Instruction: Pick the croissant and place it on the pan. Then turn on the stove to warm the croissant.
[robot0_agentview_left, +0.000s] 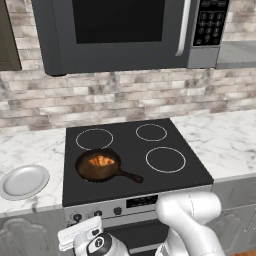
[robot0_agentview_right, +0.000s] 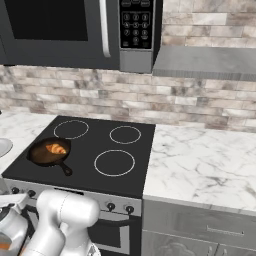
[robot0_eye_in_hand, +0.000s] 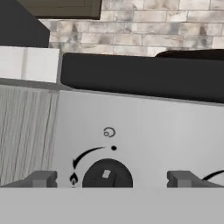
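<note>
A home kitchen: stove (robot0_agentview_left: 135, 155), microwave (robot0_agentview_left: 120, 30), marble counter (robot0_agentview_right: 205, 165), brick backsplash (robot0_agentview_left: 125, 97).

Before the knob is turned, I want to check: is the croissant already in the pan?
Yes, in. The croissant lies inside the pan on the stove's front-left burner.

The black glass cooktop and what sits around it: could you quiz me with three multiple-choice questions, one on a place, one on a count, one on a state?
1. Where is the golden ridged croissant?
A. grey plate
B. dark cast-iron pan
C. marble counter
2. How many white ring burners on the black glass cooktop?
A. two
B. four
C. six
3. The robot's hand is:
A. open before a dark knob
B. shut on croissant
C. shut on pan handle

B: croissant lies inside pan. B: three bare rings plus one under pan. A: fingertips stand wide either side of knob.
</note>
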